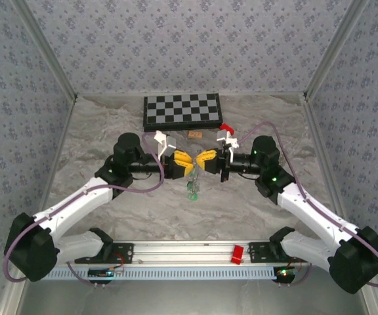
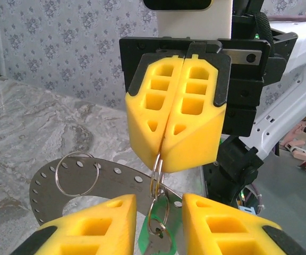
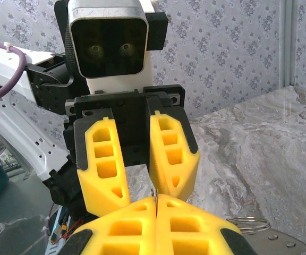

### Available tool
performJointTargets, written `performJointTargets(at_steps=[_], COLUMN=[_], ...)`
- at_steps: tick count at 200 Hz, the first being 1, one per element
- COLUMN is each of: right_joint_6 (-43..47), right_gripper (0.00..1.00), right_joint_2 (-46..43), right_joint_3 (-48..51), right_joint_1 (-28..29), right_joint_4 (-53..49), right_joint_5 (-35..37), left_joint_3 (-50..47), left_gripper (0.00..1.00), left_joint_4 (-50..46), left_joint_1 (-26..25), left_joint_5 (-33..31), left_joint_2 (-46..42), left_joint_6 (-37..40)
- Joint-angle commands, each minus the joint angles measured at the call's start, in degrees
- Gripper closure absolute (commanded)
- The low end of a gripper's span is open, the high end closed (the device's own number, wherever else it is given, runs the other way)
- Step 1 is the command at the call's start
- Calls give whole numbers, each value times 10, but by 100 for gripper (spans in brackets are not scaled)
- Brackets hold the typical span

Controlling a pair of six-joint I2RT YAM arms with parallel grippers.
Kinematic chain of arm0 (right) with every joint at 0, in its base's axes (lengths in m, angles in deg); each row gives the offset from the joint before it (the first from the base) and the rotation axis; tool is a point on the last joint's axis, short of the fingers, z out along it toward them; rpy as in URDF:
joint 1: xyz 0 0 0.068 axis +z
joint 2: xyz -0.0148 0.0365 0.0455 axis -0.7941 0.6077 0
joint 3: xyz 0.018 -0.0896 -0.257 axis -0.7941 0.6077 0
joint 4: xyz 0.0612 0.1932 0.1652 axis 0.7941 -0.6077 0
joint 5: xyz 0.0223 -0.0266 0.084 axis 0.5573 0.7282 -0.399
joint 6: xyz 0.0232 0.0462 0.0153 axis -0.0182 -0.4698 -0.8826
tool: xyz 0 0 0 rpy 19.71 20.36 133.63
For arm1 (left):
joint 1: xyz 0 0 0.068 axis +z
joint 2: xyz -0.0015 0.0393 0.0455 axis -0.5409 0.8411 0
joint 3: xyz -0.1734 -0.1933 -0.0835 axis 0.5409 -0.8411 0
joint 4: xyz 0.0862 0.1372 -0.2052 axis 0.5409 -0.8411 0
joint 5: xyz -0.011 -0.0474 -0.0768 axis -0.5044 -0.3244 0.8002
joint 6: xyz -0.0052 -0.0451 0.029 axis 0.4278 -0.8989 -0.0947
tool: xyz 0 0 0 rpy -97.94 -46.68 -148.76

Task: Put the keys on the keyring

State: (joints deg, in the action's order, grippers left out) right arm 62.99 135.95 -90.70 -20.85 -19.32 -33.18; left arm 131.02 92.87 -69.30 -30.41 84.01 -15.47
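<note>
My right gripper (image 1: 205, 157) is shut on the keyring (image 2: 157, 169), a thin silvery hoop pinched edge-on at its top between the yellow fingertips (image 2: 190, 143). In the right wrist view a sliver of the keyring (image 3: 154, 192) pokes out of that shut gripper's (image 3: 155, 204) seam. Below the hoop hangs a smaller ring with a green-headed key (image 2: 155, 241); from above the keys (image 1: 192, 190) dangle under the two grippers. My left gripper (image 2: 158, 218) faces the right one tip to tip, open, its fingers (image 3: 102, 164) standing either side of the hanging key without touching it.
A second loose wire ring (image 2: 77, 172) lies on a grey perforated disc (image 2: 47, 183) under the grippers. A checkerboard (image 1: 181, 110) lies at the back with a small orange tile (image 1: 194, 134) before it. A red block (image 1: 237, 254) sits on the front rail.
</note>
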Motion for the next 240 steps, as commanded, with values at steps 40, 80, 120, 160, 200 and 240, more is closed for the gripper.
performJointTargets(at_steps=[40, 80, 120, 160, 200, 240], right_joint_6=[-10, -11, -11, -11, -10, 10], right_gripper=[100, 100, 100, 100, 100, 99], right_joint_2=[-8, -9, -8, -8, -7, -17], right_joint_3=[3, 3, 4, 8, 7, 4], right_joint_1=[1, 4, 5, 6, 5, 2], right_joint_4=[35, 37, 37, 37, 37, -11], right_joint_5=[-12, -13, -14, -15, -15, 2], left_joint_3=[14, 19, 22, 22, 27, 37], left_gripper=[72, 72, 73, 80, 100, 100], left_joint_4=[43, 49, 55, 65, 62, 0], left_joint_1=[-3, -9, -12, -13, -14, -14], left_joint_5=[-10, -1, -2, 2, 10, 3], left_joint_2=[6, 19, 25, 26, 31, 21], left_joint_6=[-12, -14, -16, -22, -22, 19])
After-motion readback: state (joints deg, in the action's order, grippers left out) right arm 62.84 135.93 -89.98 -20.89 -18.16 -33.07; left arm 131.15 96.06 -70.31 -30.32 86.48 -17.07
